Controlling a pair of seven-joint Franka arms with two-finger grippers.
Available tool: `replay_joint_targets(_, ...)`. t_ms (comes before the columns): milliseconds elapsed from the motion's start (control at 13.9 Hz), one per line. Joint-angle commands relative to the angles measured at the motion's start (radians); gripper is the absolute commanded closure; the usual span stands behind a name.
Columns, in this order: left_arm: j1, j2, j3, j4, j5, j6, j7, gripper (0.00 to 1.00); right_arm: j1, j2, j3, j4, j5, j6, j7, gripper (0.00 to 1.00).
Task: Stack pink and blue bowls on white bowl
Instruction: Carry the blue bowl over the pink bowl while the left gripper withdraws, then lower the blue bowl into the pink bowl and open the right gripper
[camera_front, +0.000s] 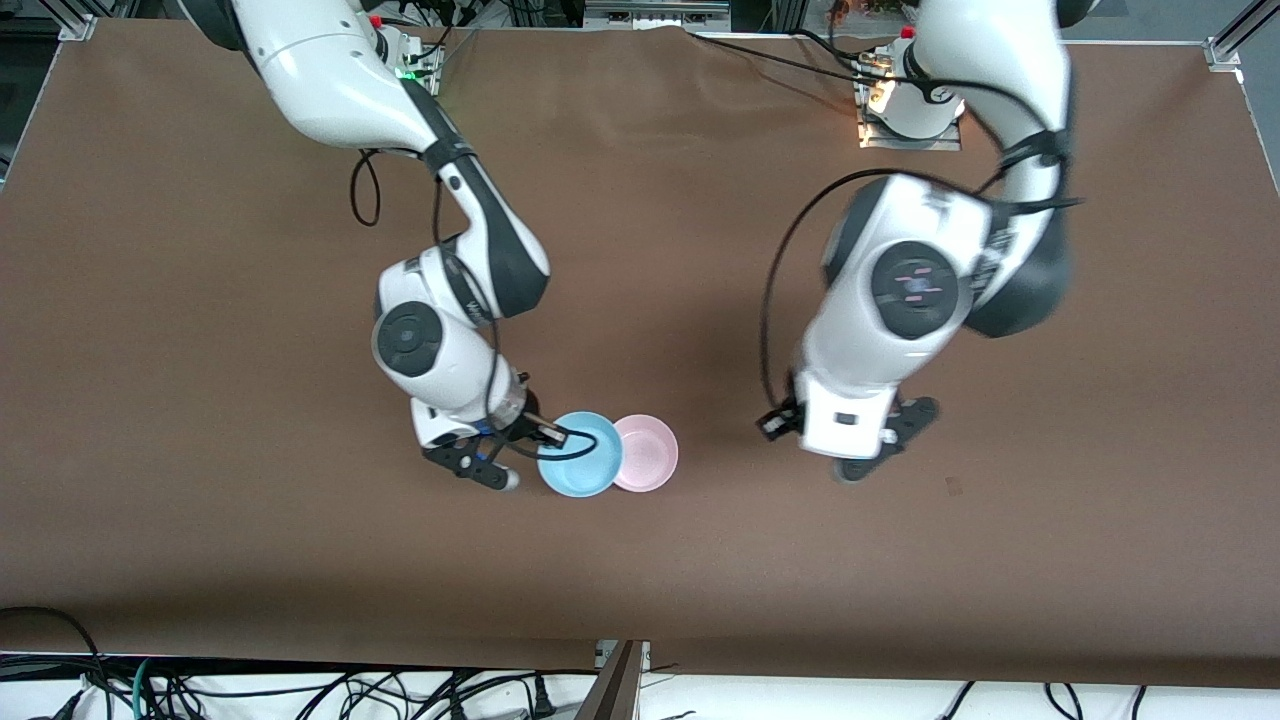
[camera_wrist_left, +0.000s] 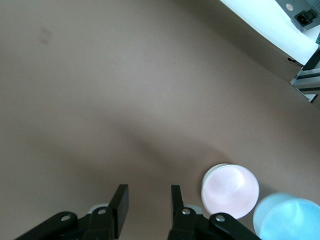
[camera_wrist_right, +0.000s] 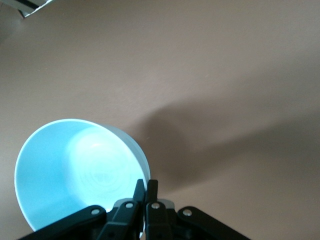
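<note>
Right gripper (camera_front: 540, 432): fingers pinched on the rim of the glossy sky-blue round bowl (camera_front: 580, 455), lifted, overlapping the pale pink glossy bowl (camera_front: 646, 452).
Left gripper (camera_wrist_left: 147, 202): fingers apart, empty, over the brown table (camera_front: 200, 300).

The left gripper (camera_wrist_left: 147, 205) fills the lower edge of the frame, its two black fingers (camera_wrist_left: 120, 200) parted over bare brown table (camera_wrist_left: 125, 90). At lower right sits the pink bowl (camera_wrist_left: 230, 191), seemingly nested on a white rim. The blue bowl (camera_wrist_left: 287, 219) is cut by the bottom right corner. White floor beyond the table edge crosses the upper right corner.
</note>
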Motion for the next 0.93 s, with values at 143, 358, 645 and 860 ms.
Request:
replay_joint_targets(143,0.116,-0.088,-0.001,-0.027,-0.033,-0.099,0.310,0.58,0.046,0.066,-0.010,0.069,-0.030,0.046,0.115,1.00)
replay_joint_targets(358,0.163,-0.101,0.000,-0.030,-0.032,-0.125,0.420,0.57,0.062,0.069,-0.008,0.069,-0.030,0.054,0.135,1.00)
replay_joint_targets(645,0.187,-0.112,0.002,-0.035,-0.024,-0.146,0.493,0.57,0.078,0.092,-0.007,0.069,-0.029,0.072,0.170,1.00)
replay_joint_targets(860,0.213,-0.121,0.003,-0.038,-0.023,-0.160,0.557,0.56,0.087,0.109,-0.007,0.069,-0.029,0.084,0.174,1.00)
